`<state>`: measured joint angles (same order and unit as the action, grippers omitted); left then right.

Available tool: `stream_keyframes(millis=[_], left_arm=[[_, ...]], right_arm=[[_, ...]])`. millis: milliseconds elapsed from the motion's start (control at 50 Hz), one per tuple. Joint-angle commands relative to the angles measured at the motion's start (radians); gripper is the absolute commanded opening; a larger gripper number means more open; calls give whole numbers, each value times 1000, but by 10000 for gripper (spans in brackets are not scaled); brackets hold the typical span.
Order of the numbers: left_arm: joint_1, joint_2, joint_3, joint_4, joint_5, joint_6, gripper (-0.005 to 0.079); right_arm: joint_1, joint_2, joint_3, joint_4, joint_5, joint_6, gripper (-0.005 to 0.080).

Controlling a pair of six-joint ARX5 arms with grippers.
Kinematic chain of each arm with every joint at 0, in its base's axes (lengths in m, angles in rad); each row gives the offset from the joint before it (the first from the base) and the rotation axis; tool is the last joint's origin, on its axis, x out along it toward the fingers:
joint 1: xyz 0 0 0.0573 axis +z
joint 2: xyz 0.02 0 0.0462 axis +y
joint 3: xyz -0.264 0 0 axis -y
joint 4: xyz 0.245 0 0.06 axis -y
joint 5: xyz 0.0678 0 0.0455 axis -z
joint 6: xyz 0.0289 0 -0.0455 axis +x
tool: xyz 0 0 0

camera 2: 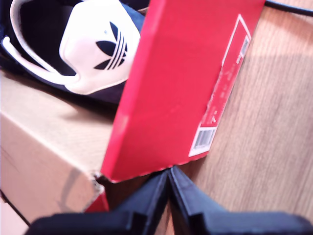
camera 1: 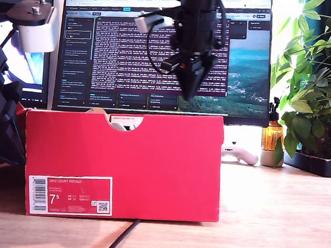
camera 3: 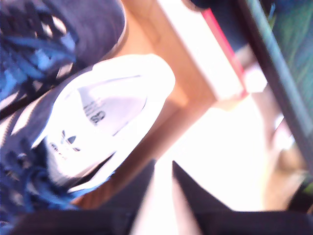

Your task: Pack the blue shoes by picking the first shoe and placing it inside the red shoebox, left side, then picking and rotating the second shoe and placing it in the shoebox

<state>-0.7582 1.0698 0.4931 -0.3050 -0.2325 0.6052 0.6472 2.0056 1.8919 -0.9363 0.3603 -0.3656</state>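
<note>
Behind the tall front wall of the red shoebox [camera 1: 123,161], which fills the exterior view's left and centre, the blue shoes [camera 2: 73,44] are hidden from that camera and show only in the wrist views, lying inside the box. My first gripper [camera 2: 168,191] has its jaws pressed together just beyond the box's labelled corner, over the wooden table [camera 2: 274,122]. My second gripper [camera 3: 164,191] hangs over a blurred, overexposed shoe tongue; its tips look slightly parted with nothing between them.

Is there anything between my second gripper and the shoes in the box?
Nothing visible. My second gripper looks straight at the blue shoes lying in the red shoebox, with no object between; its jaws hold nothing.
</note>
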Motion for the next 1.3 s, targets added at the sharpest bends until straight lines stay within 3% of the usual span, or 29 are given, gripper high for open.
stream_keyframes(millis=[0, 320, 680, 880, 1120, 1280], left_arm=[[-5, 10, 8, 18, 31, -4, -16], [-4, -45, 9, 7, 4, -110, -17], [-3, -296, 9, -114, 11, -181, -17], [15, -406, 9, -143, 19, -258, -17], [155, -475, 8, -64, 37, -321, -17], [341, -472, 8, 81, 195, -339, -17]], right_arm=[[-10, -42, 8, 2, -4, 60, -13], [-118, -146, 8, -29, -201, 229, -13], [-230, -215, -14, -96, -256, 261, -13], [-252, -314, -211, 19, -266, 262, -13], [-277, -545, -584, 305, -265, 273, -13], [-315, -668, -739, 430, -265, 267, -13]])
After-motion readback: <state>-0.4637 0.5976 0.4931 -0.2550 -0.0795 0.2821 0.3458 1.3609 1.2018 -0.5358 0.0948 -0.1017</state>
